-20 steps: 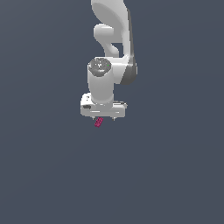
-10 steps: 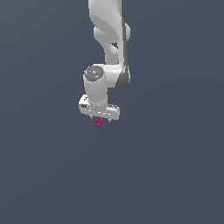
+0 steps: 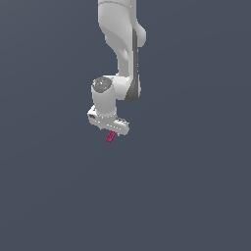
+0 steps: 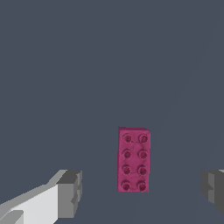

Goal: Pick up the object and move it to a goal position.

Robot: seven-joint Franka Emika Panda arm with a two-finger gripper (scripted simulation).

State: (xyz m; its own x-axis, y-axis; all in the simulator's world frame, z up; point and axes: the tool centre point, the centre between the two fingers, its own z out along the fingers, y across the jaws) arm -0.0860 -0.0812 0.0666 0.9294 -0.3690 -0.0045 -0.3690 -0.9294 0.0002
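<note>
The object (image 4: 133,159) is a small magenta-pink oblong brick with two rows of studs on its top face. In the wrist view it lies between my gripper (image 4: 142,190) fingers, with a clear gap on each side. One grey fingertip (image 4: 70,192) and the other fingertip (image 4: 214,187) stand wide apart and touch nothing, so the gripper is open. In the exterior view the object (image 3: 111,137) shows as a tiny pink piece just under the white gripper (image 3: 112,131), whose fingers are too small to make out there.
A plain dark grey-blue surface fills both views. The white arm (image 3: 122,44) rises from the gripper to the top edge of the exterior view. No other objects or edges show.
The upper arm links have shifted toward the exterior view's left and the hand has turned a little. The brick stays at the same spot under the hand.
</note>
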